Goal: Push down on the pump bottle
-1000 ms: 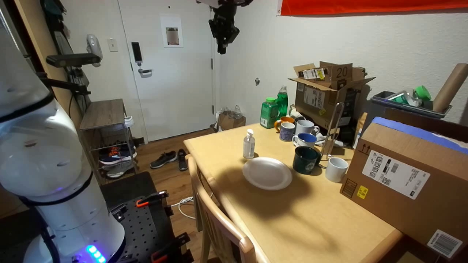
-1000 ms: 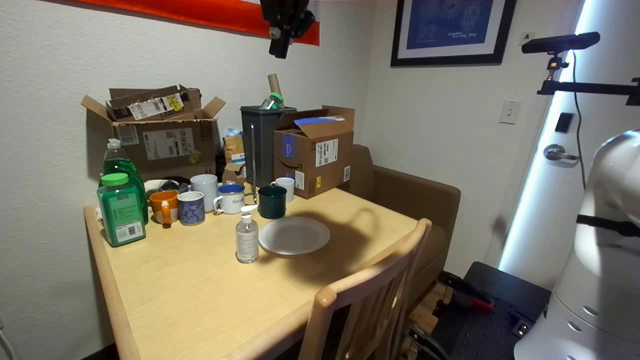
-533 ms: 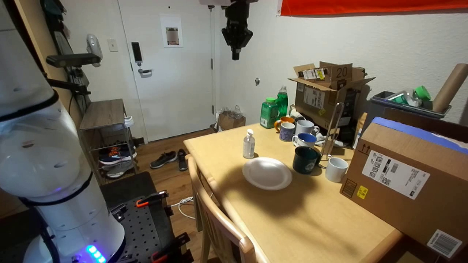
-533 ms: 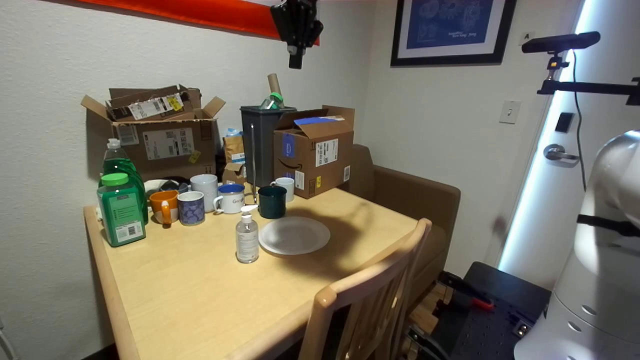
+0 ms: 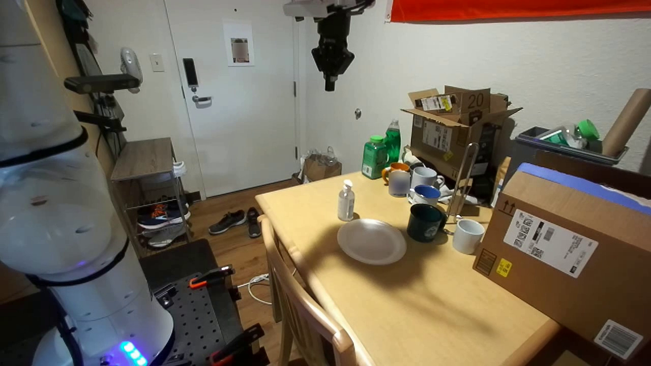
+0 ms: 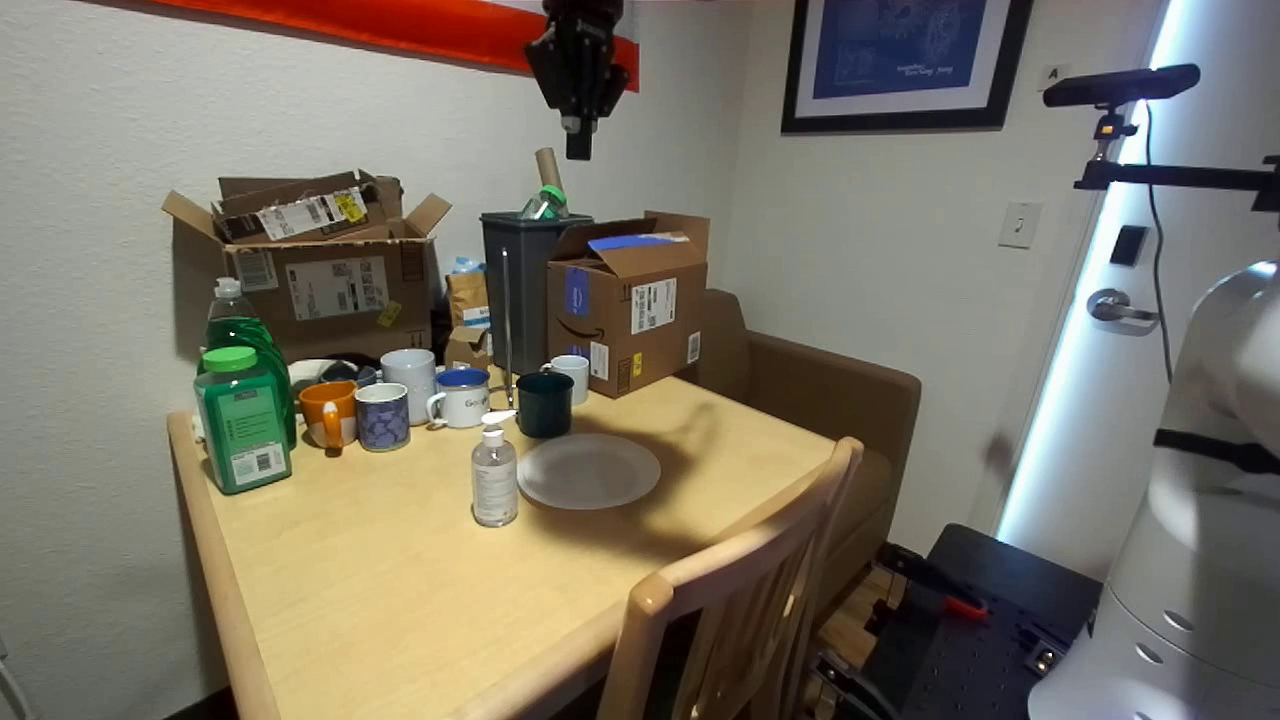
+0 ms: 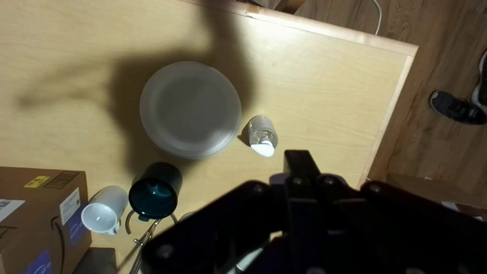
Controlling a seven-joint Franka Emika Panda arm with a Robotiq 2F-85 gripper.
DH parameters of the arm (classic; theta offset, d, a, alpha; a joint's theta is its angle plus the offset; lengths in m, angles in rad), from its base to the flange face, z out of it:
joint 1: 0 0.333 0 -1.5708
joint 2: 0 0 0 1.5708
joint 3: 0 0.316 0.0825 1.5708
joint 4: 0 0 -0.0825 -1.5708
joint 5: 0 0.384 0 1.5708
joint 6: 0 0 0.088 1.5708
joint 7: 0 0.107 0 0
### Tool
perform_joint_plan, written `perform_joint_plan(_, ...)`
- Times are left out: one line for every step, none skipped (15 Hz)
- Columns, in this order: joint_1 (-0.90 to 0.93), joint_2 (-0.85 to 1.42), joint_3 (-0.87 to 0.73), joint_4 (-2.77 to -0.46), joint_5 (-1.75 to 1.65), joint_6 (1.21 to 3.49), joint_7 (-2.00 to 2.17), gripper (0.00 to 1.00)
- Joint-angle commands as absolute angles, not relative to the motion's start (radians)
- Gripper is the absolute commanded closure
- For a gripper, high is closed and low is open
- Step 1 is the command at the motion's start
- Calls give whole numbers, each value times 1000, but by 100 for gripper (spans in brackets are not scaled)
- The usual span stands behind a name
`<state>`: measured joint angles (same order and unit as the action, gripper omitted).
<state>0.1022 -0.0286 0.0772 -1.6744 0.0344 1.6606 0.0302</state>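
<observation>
Jaws lower than before | pressed together, empty | pump bottle (image 6: 494,482) well below, apart

Black gripper (image 5: 330,85) pointing down — fingers (image 7: 301,163) together, white arm (image 5: 66,213) upright

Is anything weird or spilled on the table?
Yes: the large brown cardboard box with blue along its top sticks out past the edge of the pale wooden table, so one corner seems unsupported. No spill shows.

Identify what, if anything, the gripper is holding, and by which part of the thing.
Nothing is held: the gripper hangs shut and empty above the table, where the pump bottle stands upright, untouched.
</observation>
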Motion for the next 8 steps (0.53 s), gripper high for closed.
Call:
perform_joint_plan(101, 19, 87, -1612, 38, 1618, 42, 100)
perform_joint_plan(101, 25, 87, -1611, 43, 1619, 38, 100)
perform_joint_plan(101, 29, 88, -1614, 53, 1622, 34, 100)
perform_joint_plan(101, 32, 88, -1616, 61, 1625, 31, 100)
perform_joint_plan(100, 36, 89, -1619, 72, 1627, 26, 100)
perform_joint_plan(100, 40, 89, -1621, 81, 1631, 24, 100)
perform_joint_plan(100, 42, 90, -1625, 95, 1633, 19, 100)
perform_joint_plan(100, 45, 91, -1628, 105, 1635, 18, 100)
